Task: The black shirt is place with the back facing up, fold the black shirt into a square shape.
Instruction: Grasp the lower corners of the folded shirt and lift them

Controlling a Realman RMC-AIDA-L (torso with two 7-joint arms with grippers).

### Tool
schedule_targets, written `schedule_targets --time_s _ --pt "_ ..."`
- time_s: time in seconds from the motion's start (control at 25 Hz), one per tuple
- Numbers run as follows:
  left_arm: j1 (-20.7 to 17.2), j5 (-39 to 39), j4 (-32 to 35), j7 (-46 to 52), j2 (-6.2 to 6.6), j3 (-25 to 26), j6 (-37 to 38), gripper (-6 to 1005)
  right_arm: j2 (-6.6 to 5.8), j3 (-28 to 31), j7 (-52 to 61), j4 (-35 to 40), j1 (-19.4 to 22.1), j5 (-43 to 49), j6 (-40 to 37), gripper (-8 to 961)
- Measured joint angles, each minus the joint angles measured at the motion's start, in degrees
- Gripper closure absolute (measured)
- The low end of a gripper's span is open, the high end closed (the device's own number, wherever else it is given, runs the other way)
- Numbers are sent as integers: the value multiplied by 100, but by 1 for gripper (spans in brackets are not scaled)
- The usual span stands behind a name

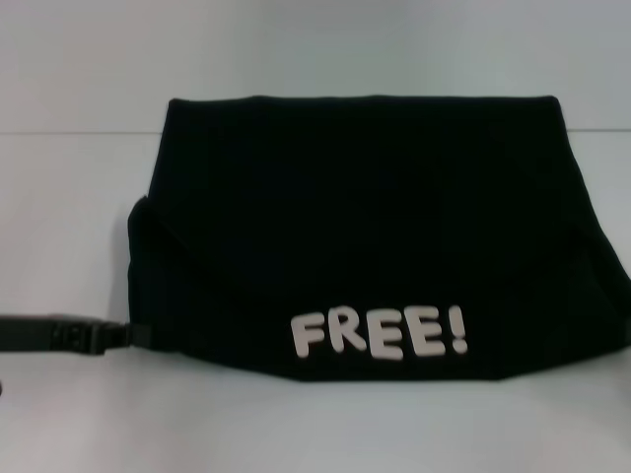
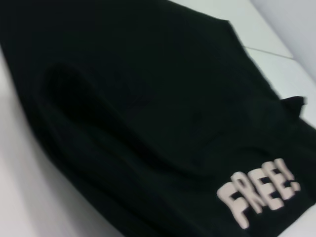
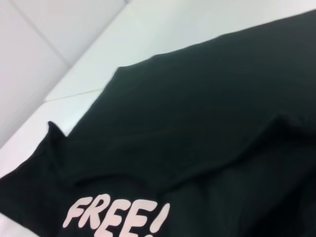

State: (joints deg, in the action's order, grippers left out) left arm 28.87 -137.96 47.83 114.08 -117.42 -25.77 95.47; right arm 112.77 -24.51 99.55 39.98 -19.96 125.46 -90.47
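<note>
The black shirt [image 1: 355, 227] lies folded into a wide block on the white table, its near flap turned up so the white "FREE!" lettering [image 1: 379, 333] faces up near the front edge. My left gripper [image 1: 133, 336] comes in low from the left and meets the shirt's front-left corner. The left wrist view shows the shirt [image 2: 148, 113] in soft layered folds, with the lettering [image 2: 259, 192] at one end. The right wrist view looks across the shirt [image 3: 207, 113] and its lettering [image 3: 116, 215]. My right gripper appears in none of the views.
The white table [image 1: 296, 59] surrounds the shirt, with a seam line [image 1: 79, 133] running across behind it. A small sleeve fold [image 1: 143, 222] sticks out at the shirt's left side.
</note>
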Motion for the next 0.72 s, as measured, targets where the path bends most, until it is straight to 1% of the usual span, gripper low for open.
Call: schedule_targets --time_s 0.04,0.08,0.2,0.28,0.32,0.4,0.56,0.68,0.72 --pt "-29 -4 1 -93 1 106 190 999 -4 36 -86 4 49 3 -92 942" --pt "-29 -4 1 -93 1 106 190 1000 -4 36 -86 4 49 3 -92 942" --pt "-131 -6 3 -309 6 330 652 1000 -17 194 -380 6 255 4 -449 942" --pt "-202 -14 5 -421 7 383 882 999 -18 275 -517 8 350 5 -630 942" --pt "-231 -15 5 -457 7 385 973 999 -15 352 -648 9 452 5 -845 942" --pt "-296 -16 9 -536 0 391 1167 999 -11 376 -694 10 497 7 -937 942" --pt "-405 -19 11 -636 -26 418 1319 999 27 487 -913 10 728 14 -1250 942" --pt "-447 -20 2 -667 -32 437 1344 1000 63 702 -1185 9 948 14 -1507 944" --pt "-451 -20 1 -667 -32 437 1356 1000 63 702 -1185 9 948 14 -1507 945"
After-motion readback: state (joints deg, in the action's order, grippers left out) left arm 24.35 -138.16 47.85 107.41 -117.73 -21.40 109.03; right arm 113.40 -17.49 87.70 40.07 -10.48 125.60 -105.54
